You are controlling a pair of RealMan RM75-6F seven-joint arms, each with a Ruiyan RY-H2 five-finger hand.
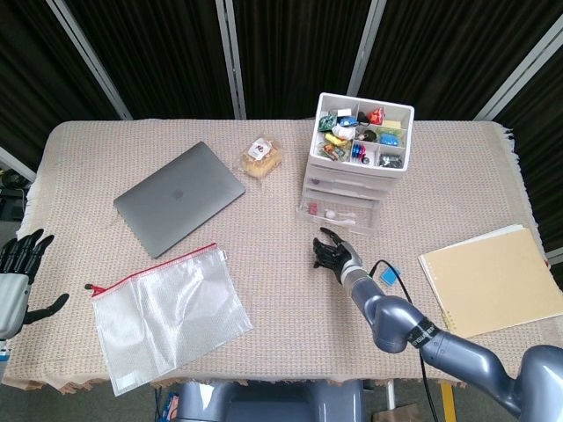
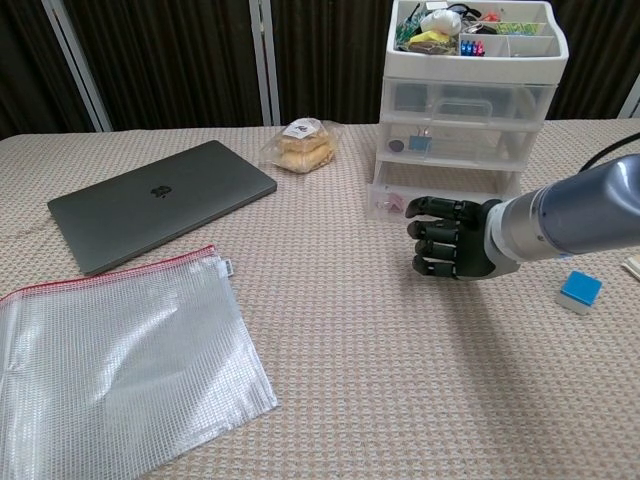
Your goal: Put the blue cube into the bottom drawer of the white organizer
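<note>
- The blue cube [image 2: 580,290] lies on the table [image 2: 400,380], just beside the right forearm and apart from the white organizer [image 2: 470,100].
- The organizer's bottom drawer [image 1: 339,214] is pulled out toward the front, with small items inside.
- The right hand [image 2: 446,249] hangs just in front of that drawer, its fingers [image 2: 428,248] half curled, a little apart, and holding nothing.
- The left hand [image 1: 16,281] shows at the table's left edge, fingers spread and holding nothing.
- A closed grey laptop [image 1: 179,198], a clear zip pouch [image 1: 167,315], a wrapped bun [image 1: 261,156] and a tan folder [image 1: 493,277] also lie on the table.
</note>
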